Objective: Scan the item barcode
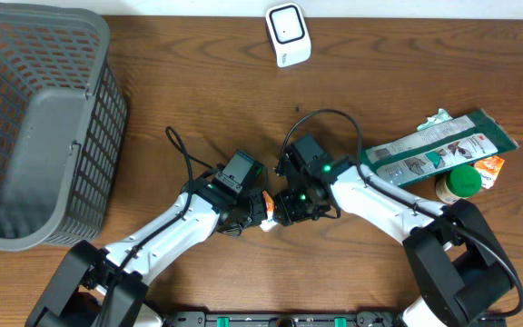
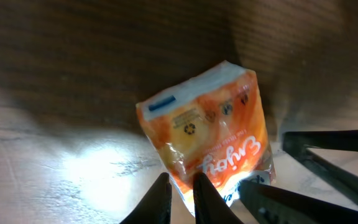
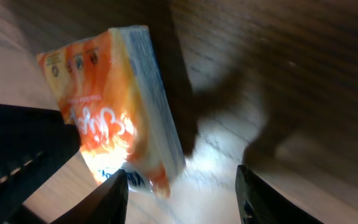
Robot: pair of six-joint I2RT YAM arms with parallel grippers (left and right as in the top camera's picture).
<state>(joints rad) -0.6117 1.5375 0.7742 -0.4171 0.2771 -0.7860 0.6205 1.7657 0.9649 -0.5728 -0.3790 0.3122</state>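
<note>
Left gripper pinches orange packet — grey basket well apart.

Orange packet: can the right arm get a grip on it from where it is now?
Probably yes. The right gripper stands open right beside the orange packet, with the packet's corner just inside its fingers. The left gripper seems to pinch only one corner, leaving the rest free.
</note>
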